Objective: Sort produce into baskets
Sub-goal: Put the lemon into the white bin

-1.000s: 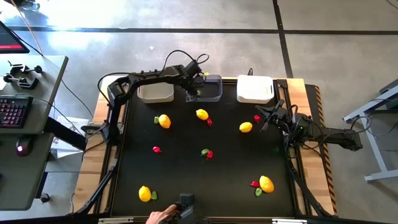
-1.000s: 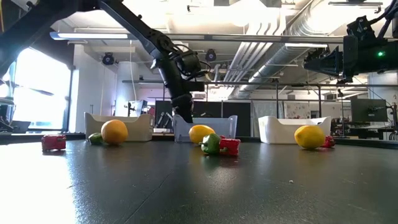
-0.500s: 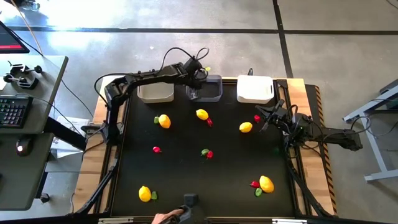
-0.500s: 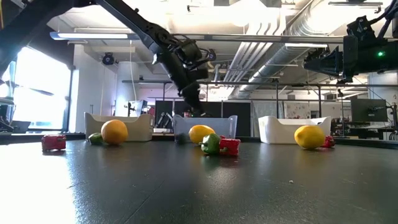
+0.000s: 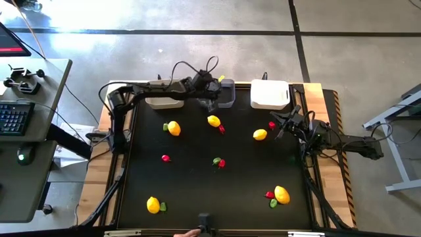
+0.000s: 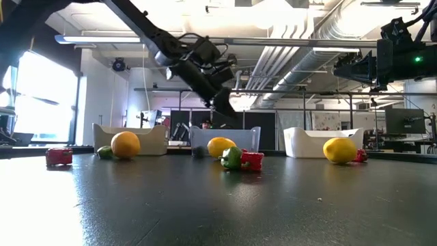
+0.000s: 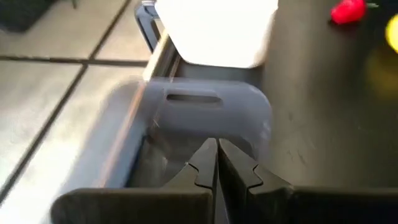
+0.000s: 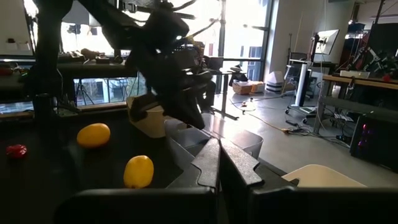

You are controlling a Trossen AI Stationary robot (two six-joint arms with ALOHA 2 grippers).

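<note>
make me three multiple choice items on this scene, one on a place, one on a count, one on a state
1. Where is the left pincer?
A. over the dark grey rectangular plastic basket
B. over the white rectangular plastic basket
C. at the near table edge

2. How many yellow lemon-like pieces lie on the black table?
A. two
B. five
C. nine

3. How is the left pincer?
A. wide open
B. shut, empty
C. gripping a lemon

Key: A, the high view shows it at that basket; B, five count there; B, its fingers meet in the wrist view.
</note>
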